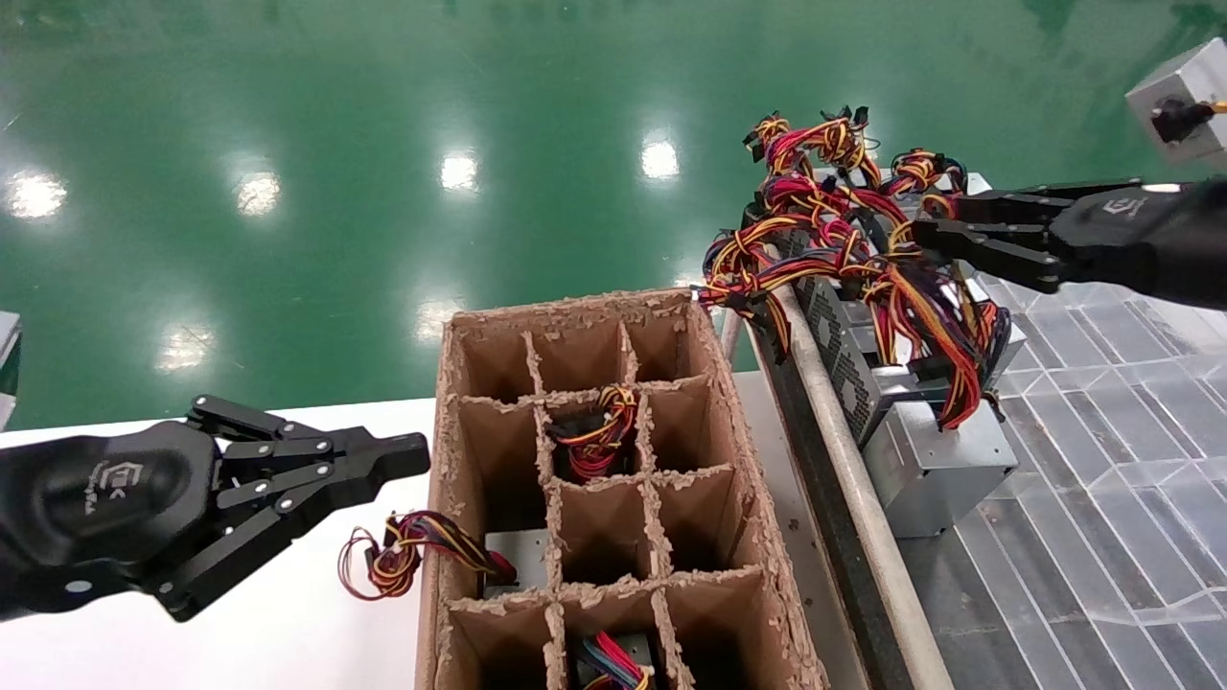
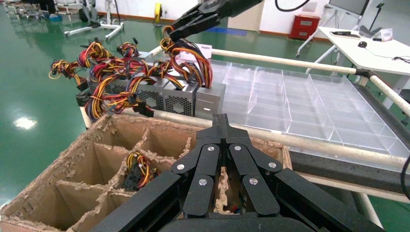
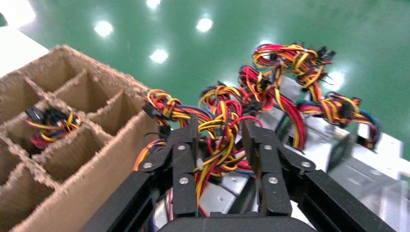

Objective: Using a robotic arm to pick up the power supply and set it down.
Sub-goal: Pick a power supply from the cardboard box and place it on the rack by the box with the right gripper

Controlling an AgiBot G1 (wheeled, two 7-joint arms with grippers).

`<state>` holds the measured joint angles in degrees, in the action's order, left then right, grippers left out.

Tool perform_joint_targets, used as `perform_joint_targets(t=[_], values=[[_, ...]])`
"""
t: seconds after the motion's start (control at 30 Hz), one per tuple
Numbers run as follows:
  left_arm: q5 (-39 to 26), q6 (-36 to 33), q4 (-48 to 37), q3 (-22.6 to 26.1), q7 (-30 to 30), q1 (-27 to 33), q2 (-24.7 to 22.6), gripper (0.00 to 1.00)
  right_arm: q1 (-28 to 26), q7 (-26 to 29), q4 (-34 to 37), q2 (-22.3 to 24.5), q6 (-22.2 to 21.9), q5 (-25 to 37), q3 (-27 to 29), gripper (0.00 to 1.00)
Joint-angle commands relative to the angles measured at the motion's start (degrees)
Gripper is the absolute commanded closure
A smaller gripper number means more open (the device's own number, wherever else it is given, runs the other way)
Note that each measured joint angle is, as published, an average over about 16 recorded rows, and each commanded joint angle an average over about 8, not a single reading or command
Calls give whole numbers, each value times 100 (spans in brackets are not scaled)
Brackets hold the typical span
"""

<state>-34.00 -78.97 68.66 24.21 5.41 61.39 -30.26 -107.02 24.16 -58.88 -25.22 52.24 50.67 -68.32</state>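
Observation:
A row of silver power supplies stands on the cart right of the cardboard box, under a tangle of red, yellow and orange wires (image 1: 844, 220). The nearest power supply (image 1: 944, 470) is a plain silver box with a loose bundle hanging over it. My right gripper (image 1: 925, 230) hovers open over the tangle. In the right wrist view its fingers (image 3: 193, 130) straddle loose wires (image 3: 220, 145), with a silver box top (image 3: 217, 195) below. My left gripper (image 1: 412, 455) is shut on nothing, beside the cardboard box above the white table; its tips (image 2: 221, 121) point over the box.
The divided cardboard box (image 1: 451, 431) holds wired units in some cells (image 1: 599, 436), and one bundle spills over its side (image 1: 403, 556). A metal rail (image 1: 844, 450) borders a clear plastic tray (image 1: 1102, 537). Another silver box (image 1: 1179, 101) sits at the far right.

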Motion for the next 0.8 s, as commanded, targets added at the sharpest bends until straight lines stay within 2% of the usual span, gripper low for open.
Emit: perform_joint_targets(t=[0.03,0.53,0.67,0.8], values=[[0,0,0,0,0,0,0,100,-110,132,-122,68,-29,196,-56,0],[0,0,0,0,0,0,0,100,-543,1045,-702,174,-43,992,-294,0],[0,0,0,0,0,0,0,100,-600,1252,-722,166,140,884,-293,0],[0,0,0,0,0,0,0,100,-524,1333,-528,154,447,374,-212,0]])
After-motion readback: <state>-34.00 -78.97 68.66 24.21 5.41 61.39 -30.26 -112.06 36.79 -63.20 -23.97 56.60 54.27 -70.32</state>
